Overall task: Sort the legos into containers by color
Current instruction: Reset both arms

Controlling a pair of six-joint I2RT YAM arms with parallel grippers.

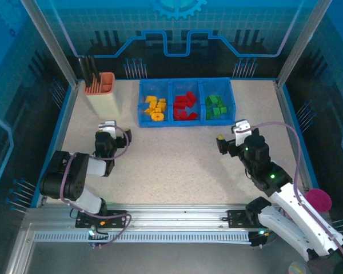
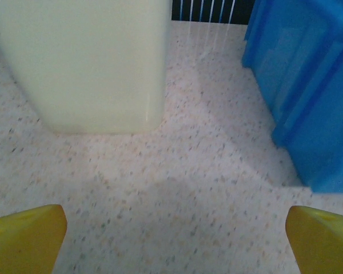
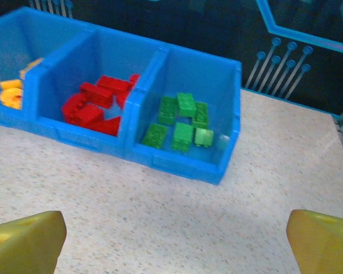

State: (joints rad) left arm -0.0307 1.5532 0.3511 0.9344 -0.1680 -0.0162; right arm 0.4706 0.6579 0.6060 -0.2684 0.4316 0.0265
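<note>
The legos lie sorted in the blue tray at the back of the table: yellow-orange ones in its left container, red ones in the middle, green ones on the right. The right wrist view shows the green legos, the red legos and a few yellow ones behind the tray's front wall. My left gripper is open over bare table, left of the tray. My right gripper is open in front of the green container, holding nothing.
A tall beige holder with an orange cup stands at the back left, close ahead of my left gripper. The tray's left wall is to that gripper's right. A pink cup sits off the table's right edge.
</note>
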